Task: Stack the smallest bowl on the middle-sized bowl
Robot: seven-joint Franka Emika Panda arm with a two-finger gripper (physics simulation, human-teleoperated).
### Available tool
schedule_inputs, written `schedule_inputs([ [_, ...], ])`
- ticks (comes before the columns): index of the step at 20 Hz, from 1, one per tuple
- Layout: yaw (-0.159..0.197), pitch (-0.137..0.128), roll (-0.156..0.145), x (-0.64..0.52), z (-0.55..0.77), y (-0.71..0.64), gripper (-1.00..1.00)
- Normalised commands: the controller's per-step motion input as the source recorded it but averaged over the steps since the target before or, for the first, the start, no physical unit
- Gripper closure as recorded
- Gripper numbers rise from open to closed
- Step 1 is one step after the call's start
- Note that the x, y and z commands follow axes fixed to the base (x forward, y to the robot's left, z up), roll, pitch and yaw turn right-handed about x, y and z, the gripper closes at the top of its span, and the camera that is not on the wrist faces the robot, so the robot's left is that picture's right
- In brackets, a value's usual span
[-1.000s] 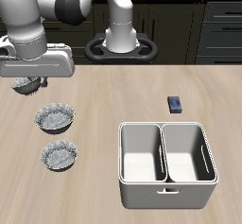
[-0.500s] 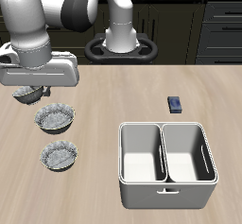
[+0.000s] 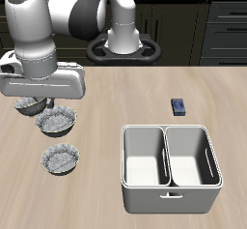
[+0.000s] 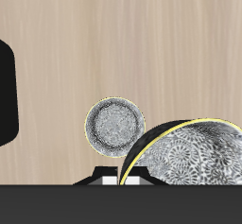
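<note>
- Gripper [image 3: 34, 100] holds the smallest bowl [image 3: 27, 107] up off the table, near the table's back. The jaws are closed on its rim.
- Wrist view shows the smallest bowl [image 4: 114, 129] held in the gripper, large at the lower right. It moves along with the hand, so I judge it grasped.
- It is held in the air behind the darker, widest bowl [image 3: 56, 122], and the rims look near-touching or overlapping in the wrist view [image 4: 184, 157]. That one is not the target.
- The middle-sized bowl [image 3: 60, 159], the target, is nearer the table's front edge, past the widest bowl. It is empty with a pale inside, and nothing is stacked in it.
- Progress: the approach, grasp and lift are done. Carry over the widest bowl and release into the middle-sized bowl are left.
- Risk, as I judge it: the held bowl could catch the widest bowl's rim while being carried over it.
- The white two-compartment bin [image 3: 169, 128] and small blue item [image 3: 179, 106] are well apart and irrelevant.
</note>
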Motion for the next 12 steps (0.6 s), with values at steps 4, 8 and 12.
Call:
schedule_inputs([
  [4, -0.021, 0.015, -0.032, 0.2, -0.16, 0.01, 1.0],
  [8, -0.002, 0.034, -0.026, 0.08, -0.32, -0.02, 1.0],
  [12, -0.012, 0.043, -0.002, 0.02, -0.33, 0.12, 1.0],
])
